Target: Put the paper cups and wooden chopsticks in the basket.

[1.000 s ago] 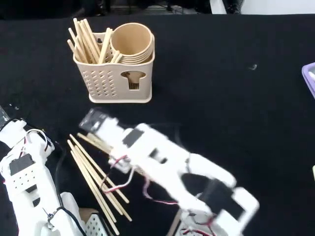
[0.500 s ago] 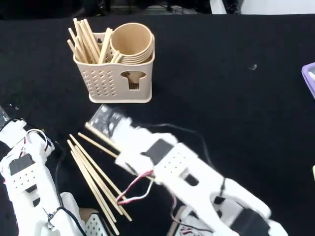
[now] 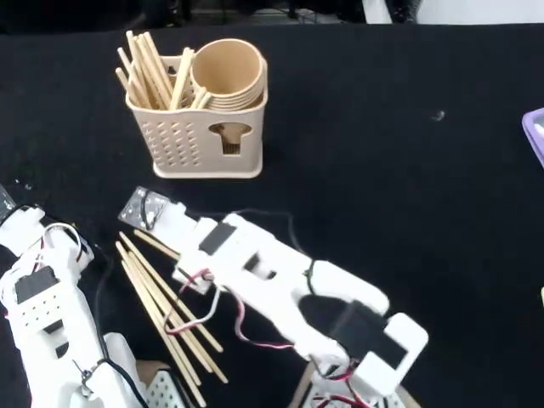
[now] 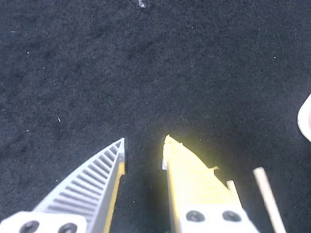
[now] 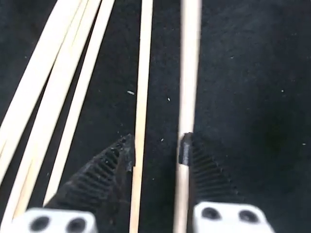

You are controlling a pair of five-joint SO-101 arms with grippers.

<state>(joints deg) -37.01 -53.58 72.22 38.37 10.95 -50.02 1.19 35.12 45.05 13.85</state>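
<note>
In the high view, the loose pale wooden chopsticks (image 3: 166, 314) are seen near the tabletop's front-left corner, nearest the right jaws; in the left wrist view, the left jaws are held apart, empty; in the right wrist view, the right jaws are parted astride two chopsticks (image 5: 144, 73) laid lengthwise between them.

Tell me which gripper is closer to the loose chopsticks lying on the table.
Right. The right gripper is directly over the loose chopsticks, open astride two of them. The left gripper sits off to their side over bare table, open.
</note>
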